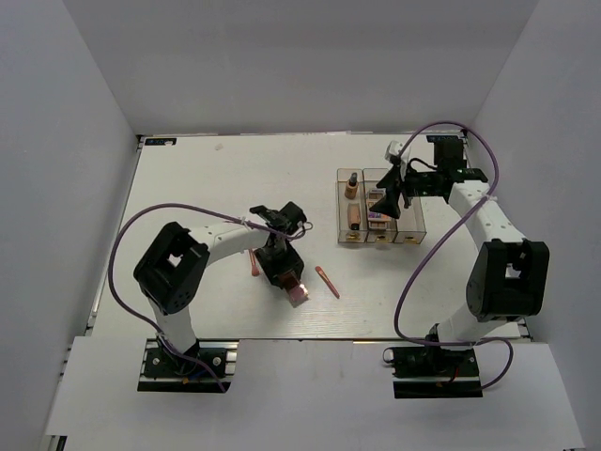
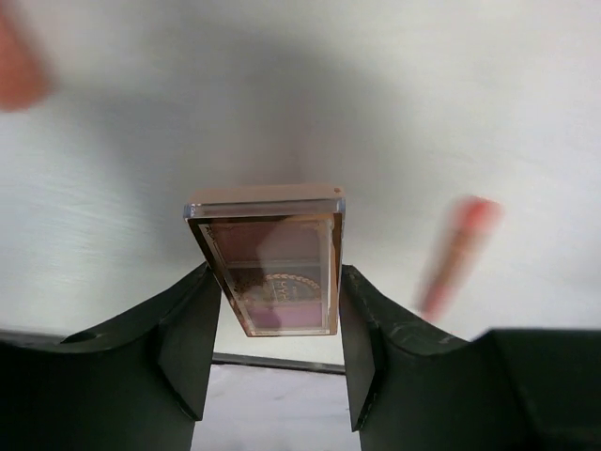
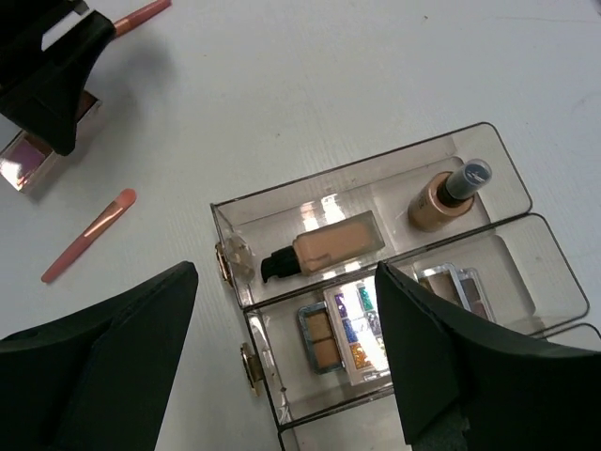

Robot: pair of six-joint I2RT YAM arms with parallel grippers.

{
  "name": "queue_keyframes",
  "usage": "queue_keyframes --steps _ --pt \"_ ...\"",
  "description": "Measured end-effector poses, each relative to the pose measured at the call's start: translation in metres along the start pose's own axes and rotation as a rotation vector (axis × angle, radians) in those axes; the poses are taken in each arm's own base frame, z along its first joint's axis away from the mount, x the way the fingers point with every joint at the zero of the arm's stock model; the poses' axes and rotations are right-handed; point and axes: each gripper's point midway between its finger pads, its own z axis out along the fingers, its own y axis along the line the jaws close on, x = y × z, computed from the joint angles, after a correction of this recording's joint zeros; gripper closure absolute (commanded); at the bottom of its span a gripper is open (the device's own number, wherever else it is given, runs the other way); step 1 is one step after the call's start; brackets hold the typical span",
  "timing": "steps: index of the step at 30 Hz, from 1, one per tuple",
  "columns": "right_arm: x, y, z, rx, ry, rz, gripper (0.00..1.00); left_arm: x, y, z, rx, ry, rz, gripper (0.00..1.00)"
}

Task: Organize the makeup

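Note:
My left gripper (image 1: 287, 281) is shut on a rose-gold eyeshadow palette (image 1: 298, 292), gripping its two long edges; it fills the left wrist view (image 2: 272, 258) between my fingers (image 2: 192, 329). One coral-pink stick (image 1: 327, 281) lies just right of it and another (image 1: 254, 263) just left. My right gripper (image 1: 387, 202) hovers open and empty over the clear box (image 1: 340, 202). In the right wrist view (image 3: 286, 348) the box holds a lying foundation bottle (image 3: 324, 246), an upright brown capped bottle (image 3: 449, 193), a multicoloured palette (image 3: 362, 324) and a pink-brown palette (image 3: 455, 287).
The clear three-compartment box has gold knobs (image 3: 223, 263) on its near side. A white part is mounted on the right arm by the gripper. Purple cables loop beside both arms. White walls enclose the table on three sides.

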Motion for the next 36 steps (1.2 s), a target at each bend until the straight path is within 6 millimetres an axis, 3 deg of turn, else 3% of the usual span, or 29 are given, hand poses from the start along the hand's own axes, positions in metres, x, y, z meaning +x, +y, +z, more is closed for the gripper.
queue_keyframes --steps 3,6,10,14,19,25,29,36 --pt "-0.001 -0.008 -0.004 0.068 -0.003 0.032 0.28 -0.013 -0.041 -0.028 0.116 -0.068 0.083 0.87" --pt "-0.002 -0.019 -0.013 0.171 -0.009 0.066 0.63 -0.027 -0.102 -0.073 0.321 -0.160 0.191 0.89" --pt "-0.008 -0.039 -0.028 0.311 -0.031 0.114 0.97 -0.041 -0.174 -0.132 0.559 -0.264 0.330 0.91" --pt "-0.002 -0.057 -0.050 0.469 -0.043 0.171 1.00 -0.053 -0.239 -0.158 0.729 -0.341 0.436 0.90" --pt "0.003 -0.067 -0.073 0.612 -0.057 0.215 1.00 -0.062 -0.287 -0.133 0.816 -0.370 0.501 0.88" --pt "0.004 -0.069 -0.085 0.667 -0.075 0.229 1.00 -0.069 -0.310 -0.095 0.850 -0.390 0.530 0.83" --pt "0.013 -0.068 -0.088 0.678 -0.074 0.258 1.00 -0.073 -0.321 -0.091 0.883 -0.414 0.537 0.80" --pt "0.016 -0.069 -0.091 0.690 -0.079 0.276 1.00 -0.070 -0.339 -0.112 0.965 -0.452 0.547 0.71"
